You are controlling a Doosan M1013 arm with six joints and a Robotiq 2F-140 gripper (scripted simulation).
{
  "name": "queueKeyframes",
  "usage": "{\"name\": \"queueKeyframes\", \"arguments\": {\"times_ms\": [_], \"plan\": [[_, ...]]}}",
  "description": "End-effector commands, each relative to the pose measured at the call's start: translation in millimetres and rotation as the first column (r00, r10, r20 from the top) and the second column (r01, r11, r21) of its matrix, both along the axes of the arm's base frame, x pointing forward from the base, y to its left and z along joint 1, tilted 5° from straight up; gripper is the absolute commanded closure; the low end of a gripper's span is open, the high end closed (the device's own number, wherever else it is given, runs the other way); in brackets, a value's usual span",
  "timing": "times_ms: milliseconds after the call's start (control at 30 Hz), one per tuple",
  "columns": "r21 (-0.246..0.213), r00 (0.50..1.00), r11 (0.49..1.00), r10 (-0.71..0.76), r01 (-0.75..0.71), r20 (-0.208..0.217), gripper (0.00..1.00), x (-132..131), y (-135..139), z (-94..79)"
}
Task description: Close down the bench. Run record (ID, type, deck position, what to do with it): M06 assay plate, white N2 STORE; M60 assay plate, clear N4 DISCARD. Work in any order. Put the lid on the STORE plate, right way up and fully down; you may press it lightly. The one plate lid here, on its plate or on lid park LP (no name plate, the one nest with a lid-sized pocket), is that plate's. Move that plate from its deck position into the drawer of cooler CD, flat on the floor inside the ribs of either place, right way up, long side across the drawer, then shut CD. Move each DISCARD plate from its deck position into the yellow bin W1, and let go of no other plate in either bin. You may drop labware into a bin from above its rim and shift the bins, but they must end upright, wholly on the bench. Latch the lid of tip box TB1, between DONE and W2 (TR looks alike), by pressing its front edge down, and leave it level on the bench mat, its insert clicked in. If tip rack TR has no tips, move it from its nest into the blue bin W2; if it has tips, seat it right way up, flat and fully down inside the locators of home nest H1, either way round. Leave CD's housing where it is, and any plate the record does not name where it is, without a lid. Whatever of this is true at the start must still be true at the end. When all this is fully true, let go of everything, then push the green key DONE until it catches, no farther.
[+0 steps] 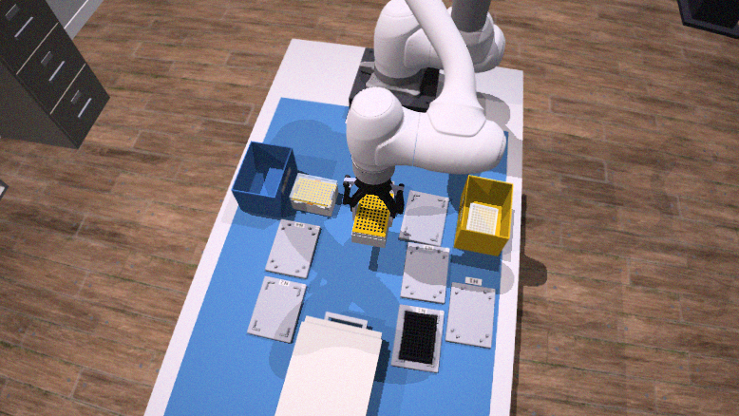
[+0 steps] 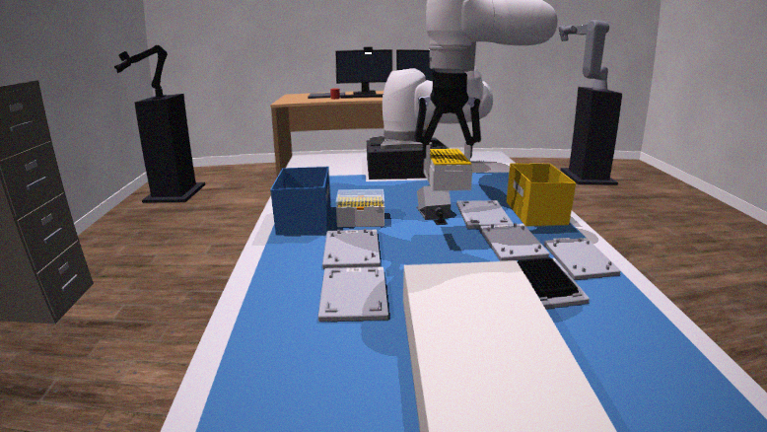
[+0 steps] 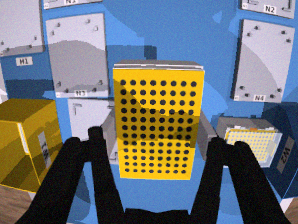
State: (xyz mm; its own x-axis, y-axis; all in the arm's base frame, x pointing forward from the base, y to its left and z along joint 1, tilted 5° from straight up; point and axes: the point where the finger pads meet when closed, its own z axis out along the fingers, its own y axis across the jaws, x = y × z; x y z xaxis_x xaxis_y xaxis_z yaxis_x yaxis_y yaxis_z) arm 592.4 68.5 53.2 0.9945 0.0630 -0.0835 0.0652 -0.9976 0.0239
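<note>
Hand [image 2: 450,143] grips tip rack [image 1: 369,218], empty holes, lifted above the tabletop [image 1: 310,62]. Tip box [image 1: 312,194] and blue bin [image 1: 262,185] to one side, yellow bin [image 1: 483,214] to the other.

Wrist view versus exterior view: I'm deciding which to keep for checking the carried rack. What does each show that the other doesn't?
Only the wrist view looks straight down onto the yellow rack, showing dark, tipless-looking holes in its grid, and a nest label.

Only the exterior view shows the rack lifted above the mat, the white cooler top, and the room behind.

Both show the pincer shut on the rack, the yellow bin, and the covered tip box.
</note>
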Motion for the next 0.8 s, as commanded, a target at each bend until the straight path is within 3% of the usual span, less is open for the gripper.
{"name": "queueKeyframes", "arguments": {"times_ms": [0, 767], "plan": [[0.0, 1.0, 1.0, 0.0, 0.0, 0.0, 1.0, -3, -9, 0.6], [0.0, 1.0, 1.0, 0.0, 0.0, 0.0, 1.0, -18, -63, 3.4]]}}
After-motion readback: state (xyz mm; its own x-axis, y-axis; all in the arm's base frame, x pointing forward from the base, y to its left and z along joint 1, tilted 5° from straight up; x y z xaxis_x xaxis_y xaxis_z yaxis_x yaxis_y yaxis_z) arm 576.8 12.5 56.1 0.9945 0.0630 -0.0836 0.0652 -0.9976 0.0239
